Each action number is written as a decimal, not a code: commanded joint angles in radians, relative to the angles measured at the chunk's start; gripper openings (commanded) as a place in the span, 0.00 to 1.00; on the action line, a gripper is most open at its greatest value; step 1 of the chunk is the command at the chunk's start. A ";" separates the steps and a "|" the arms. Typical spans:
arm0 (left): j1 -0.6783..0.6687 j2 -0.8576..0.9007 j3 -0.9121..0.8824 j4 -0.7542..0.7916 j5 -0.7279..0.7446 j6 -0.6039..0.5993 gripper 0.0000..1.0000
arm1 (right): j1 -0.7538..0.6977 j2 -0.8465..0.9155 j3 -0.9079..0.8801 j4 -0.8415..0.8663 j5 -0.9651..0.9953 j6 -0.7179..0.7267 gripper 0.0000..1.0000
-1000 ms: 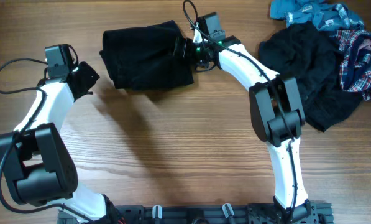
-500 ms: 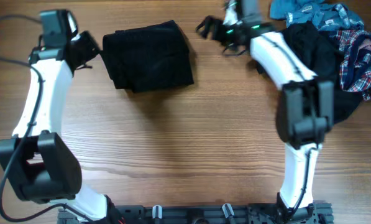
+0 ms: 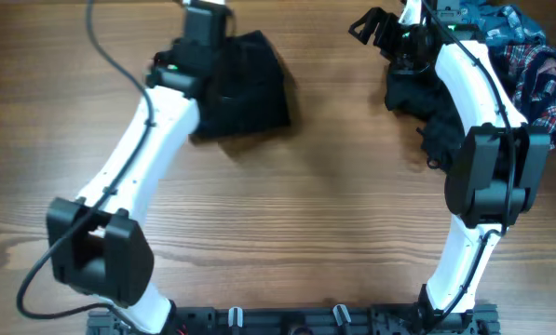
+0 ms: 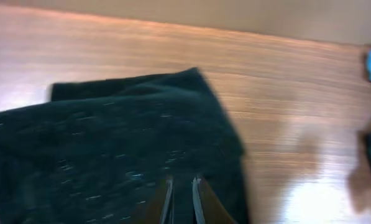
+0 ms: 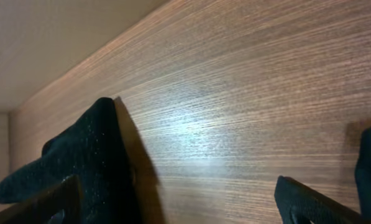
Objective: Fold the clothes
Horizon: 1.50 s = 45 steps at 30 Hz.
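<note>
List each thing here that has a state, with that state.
Folded black garment, folded, flat on table.
Black clothes heap, unfolded, crumpled.
Blue garment, crumpled.
Plaid garment, crumpled.
Left pincer, shut, over the folded black garment.
Right pincer, open, empty.

1. The overhead camera looks straight down from high up, taking in the whole desk (image 3: 333, 214).
2. The left wrist camera rides low and close, facing across the folded black garment (image 4: 110, 149), which the overhead also shows.
3. The right wrist camera skims the desk's wood from very near, facing its far edge.
</note>
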 commanded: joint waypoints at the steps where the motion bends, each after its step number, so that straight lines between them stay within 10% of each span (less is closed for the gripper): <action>1: -0.123 0.060 0.025 0.042 -0.118 0.007 0.11 | -0.029 -0.002 0.000 -0.029 -0.019 -0.022 1.00; 5: -0.210 0.117 0.027 0.113 -0.154 0.010 0.32 | -0.055 -0.002 0.000 -0.084 -0.016 -0.031 1.00; 8: -0.258 0.161 0.027 0.182 -0.154 0.010 0.85 | -0.070 -0.002 0.000 -0.129 -0.016 -0.072 1.00; 10: -0.275 0.178 0.027 0.214 -0.154 0.011 0.99 | -0.081 -0.002 0.000 -0.153 -0.007 -0.086 1.00; 25: -0.309 0.409 0.343 -0.026 -0.440 0.325 1.00 | -0.114 -0.002 0.000 -0.214 0.007 -0.126 1.00; 45: -0.357 0.538 0.356 -0.135 -0.645 0.120 1.00 | -0.114 -0.002 0.000 -0.251 0.007 -0.126 1.00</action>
